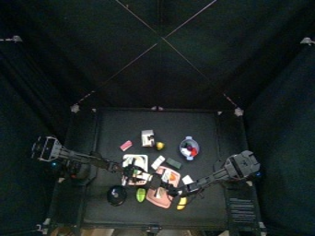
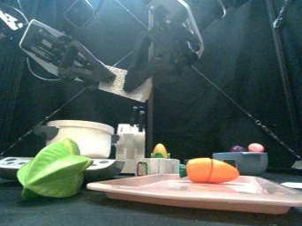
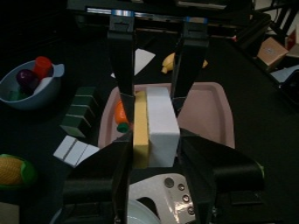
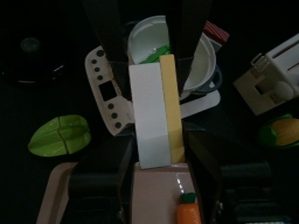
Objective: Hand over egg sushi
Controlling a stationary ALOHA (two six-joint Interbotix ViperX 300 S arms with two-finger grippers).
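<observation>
Jaws of left gripper and right gripper both clamped on same egg sushi, white block with yellow strip along one side. Held in air above pink tray, between both arms, near table's front. Orange carrot piece lay on tray. Green fruit sat just beside tray, white bowl behind it.

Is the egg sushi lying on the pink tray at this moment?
No, the egg sushi is held up between the jaws of both grippers, above the pink tray.
</observation>
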